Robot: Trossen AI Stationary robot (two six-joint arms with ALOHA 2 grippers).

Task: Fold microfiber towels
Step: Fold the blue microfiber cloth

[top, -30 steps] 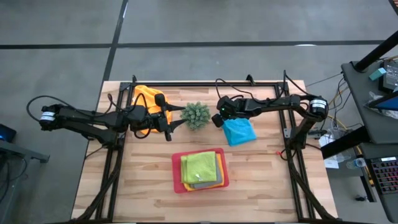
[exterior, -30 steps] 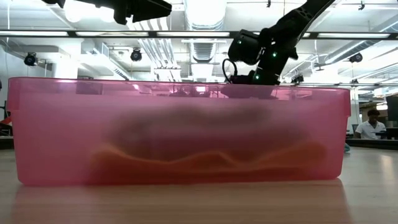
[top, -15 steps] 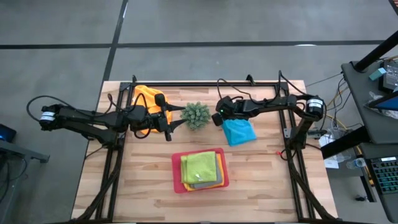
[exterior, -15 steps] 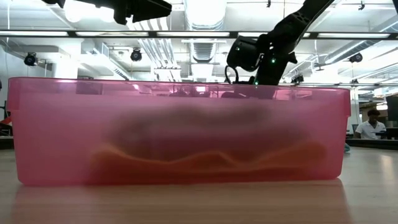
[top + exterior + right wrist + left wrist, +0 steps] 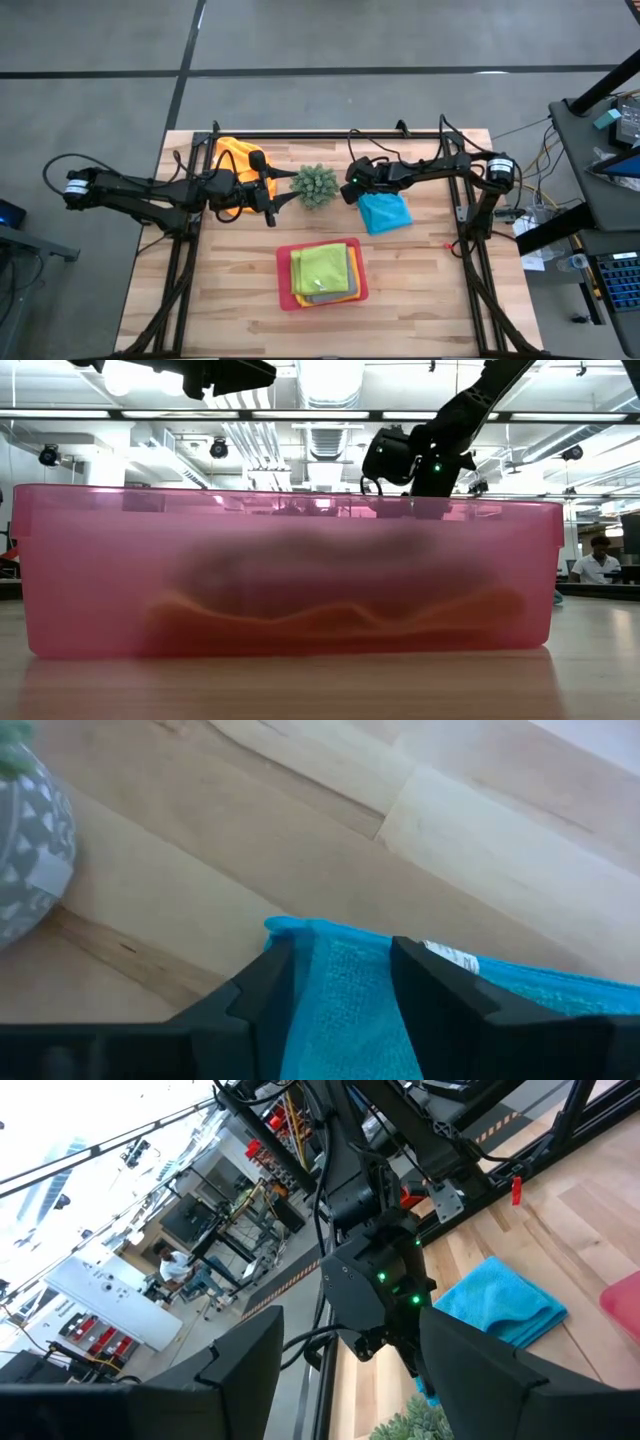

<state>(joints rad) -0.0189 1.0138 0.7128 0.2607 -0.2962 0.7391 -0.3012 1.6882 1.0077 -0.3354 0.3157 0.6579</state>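
A light blue towel (image 5: 385,211) lies bunched on the table right of the small green plant (image 5: 315,185). My right gripper (image 5: 353,192) slants down at the towel's left end. In the right wrist view it is open (image 5: 345,985), with the blue towel's edge (image 5: 345,955) between its fingers. My left gripper (image 5: 270,198) hangs open and level left of the plant, with nothing between its fingers (image 5: 350,1380). An orange towel (image 5: 232,154) lies crumpled at the far left, partly under the left arm. Folded towels, lime green (image 5: 322,268) on top, lie stacked in the pink tray (image 5: 283,275). My right gripper's fingers (image 5: 262,988) stand apart on either side of the blue towel's left end (image 5: 300,928), slanting down from the table's right. I cannot tell whether they touch the cloth. The towel lies on the table.
The plant's grey patterned pot (image 5: 30,850) stands close to the left of my right gripper. In the low view the pink tray's wall (image 5: 290,570) fills the front and hides the table behind it. Bare wood lies left and right of the tray.
My right gripper has sunk a little toward the blue towel and edged toward the table's left edge. The towel stays on the table where it was.
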